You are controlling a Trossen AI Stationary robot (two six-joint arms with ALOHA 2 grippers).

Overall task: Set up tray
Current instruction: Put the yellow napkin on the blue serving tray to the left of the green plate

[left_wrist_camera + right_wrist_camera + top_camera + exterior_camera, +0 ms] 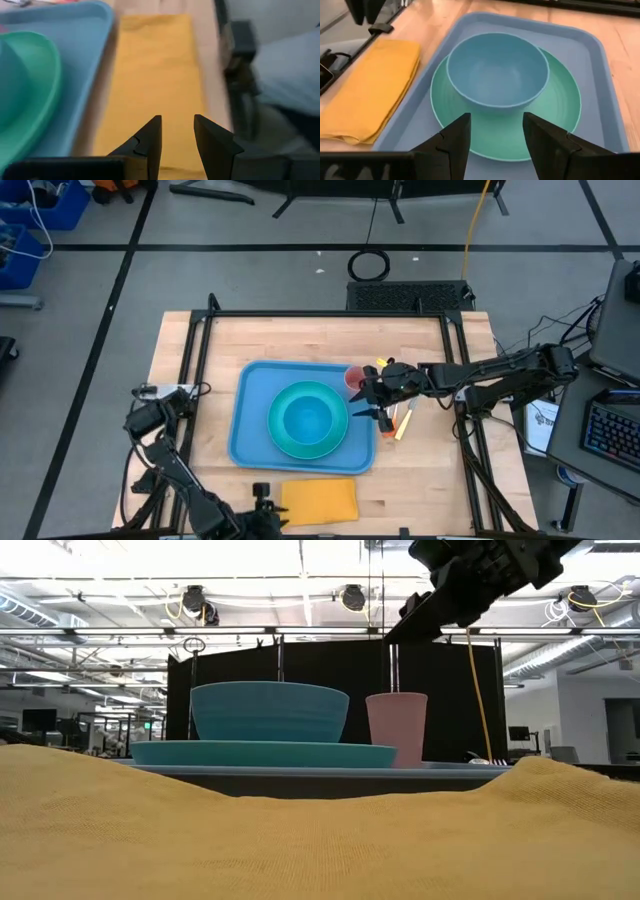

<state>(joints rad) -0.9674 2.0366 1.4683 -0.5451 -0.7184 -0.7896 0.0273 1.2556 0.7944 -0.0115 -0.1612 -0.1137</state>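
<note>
Light-blue, the tray (252, 405) lies mid-table in the high view, carrying a teal plate (282, 442) and bowl (307, 418), a pink cup (355, 377) at its far right corner; the right gripper (366, 401) hangs over that edge. Low view: cup beside bowl. Left wrist: left gripper (177, 131) narrowly parted, empty, over an orange napkin (152, 70). Right wrist: fingers spread, empty.

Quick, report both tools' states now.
Left tool: open, empty, over the orange napkin.
Right tool: open, empty, above the tray.
</note>
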